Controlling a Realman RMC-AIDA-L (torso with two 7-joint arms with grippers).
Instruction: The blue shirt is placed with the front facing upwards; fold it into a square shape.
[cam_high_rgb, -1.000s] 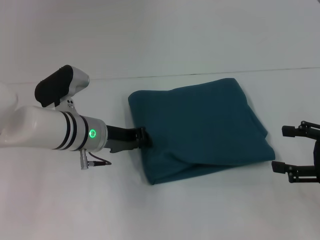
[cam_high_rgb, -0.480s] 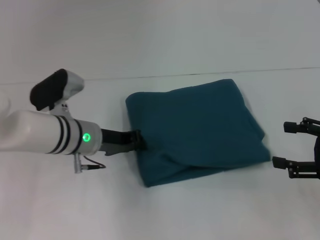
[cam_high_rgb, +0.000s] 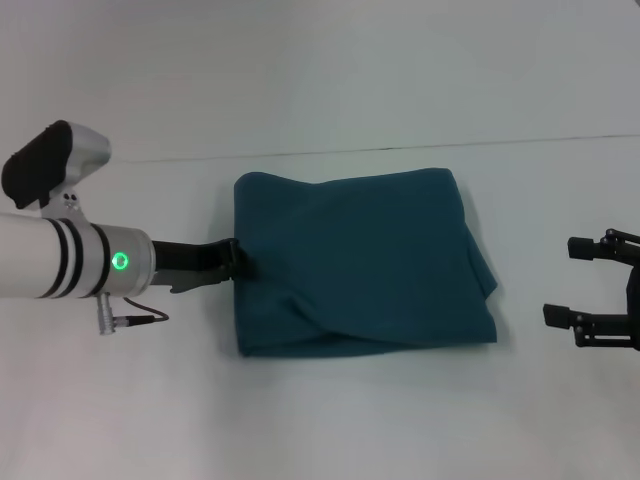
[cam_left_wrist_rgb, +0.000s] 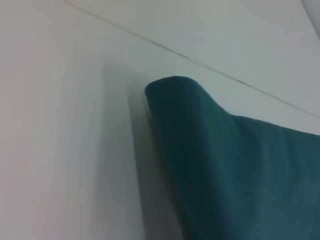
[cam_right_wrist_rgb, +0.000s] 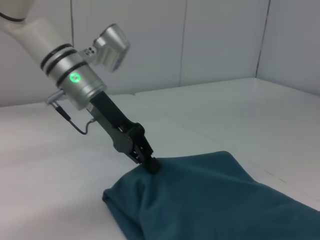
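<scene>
The left pincer (cam_high_rgb: 238, 262), closed on the folded blue shirt's (cam_high_rgb: 360, 260) left edge, should drag low and level, while the right pincer (cam_high_rgb: 590, 285) waits open, well right.

A folded blue shirt (cam_left_wrist_rgb: 235, 170) lies on the white table (cam_left_wrist_rgb: 65, 150).

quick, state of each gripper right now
Left gripper: shut on the folded dark teal-blue cotton shirt, at its left edge.
Right gripper: open, empty, parked at the right.

You can't see any lettering on the folded blue shirt (cam_high_rgb: 360, 260); its edge hides the left gripper (cam_high_rgb: 240, 262) fingertips, and the frame cuts off the right gripper (cam_high_rgb: 590, 285).
</scene>
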